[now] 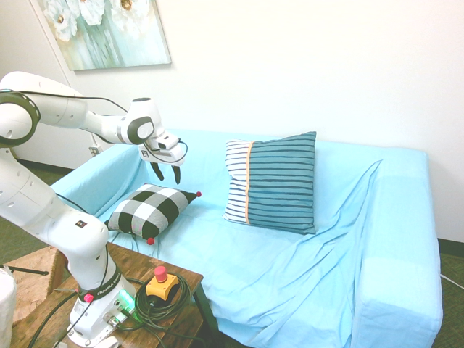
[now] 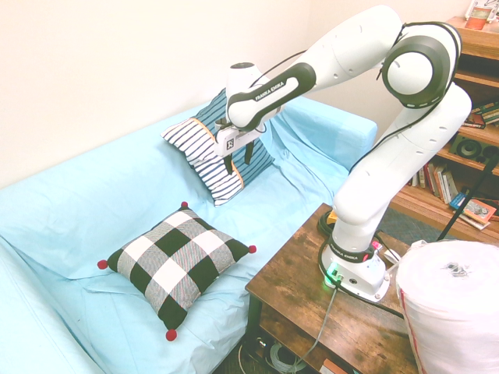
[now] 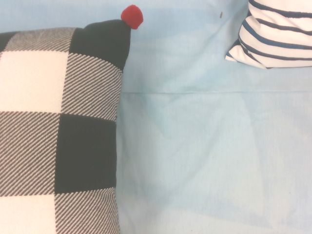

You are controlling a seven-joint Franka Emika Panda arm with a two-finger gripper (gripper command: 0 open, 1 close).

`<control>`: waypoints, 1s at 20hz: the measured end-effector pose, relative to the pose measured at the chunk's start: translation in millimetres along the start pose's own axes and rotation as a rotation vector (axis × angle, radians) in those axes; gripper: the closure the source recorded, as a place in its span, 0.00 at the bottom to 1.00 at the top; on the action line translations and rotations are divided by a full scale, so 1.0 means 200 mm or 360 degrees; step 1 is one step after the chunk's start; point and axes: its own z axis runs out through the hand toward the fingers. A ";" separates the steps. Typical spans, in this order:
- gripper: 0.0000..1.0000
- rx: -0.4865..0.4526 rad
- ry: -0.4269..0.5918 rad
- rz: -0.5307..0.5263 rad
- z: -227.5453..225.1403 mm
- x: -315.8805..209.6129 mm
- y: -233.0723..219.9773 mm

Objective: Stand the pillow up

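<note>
The black-and-white check pillow (image 1: 151,210) (image 2: 175,262) (image 3: 58,131) lies flat on the sofa seat, red pom-poms at its corners. My gripper (image 1: 165,172) (image 2: 236,157) hangs in the air above the seat, just past the pillow's corner toward the striped cushion. Its two dark fingers point down, spread apart, with nothing between them. No part of it touches the pillow.
A larger teal-and-white striped cushion (image 1: 272,181) (image 2: 214,148) (image 3: 275,31) leans upright against the sofa back. The sofa (image 1: 341,239) wears a loose light-blue cover. A wooden side table (image 2: 312,304) bearing the arm stands against the sofa front; a white roll (image 2: 456,304) sits beside it.
</note>
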 end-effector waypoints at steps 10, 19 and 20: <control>0.00 -0.0051 -0.0007 -0.0156 0.23 -0.52 -0.29; 0.00 -0.0172 -0.0095 -0.0297 0.81 -1.17 -0.42; 0.00 -0.0195 -0.0104 -0.0302 0.87 -1.22 -0.42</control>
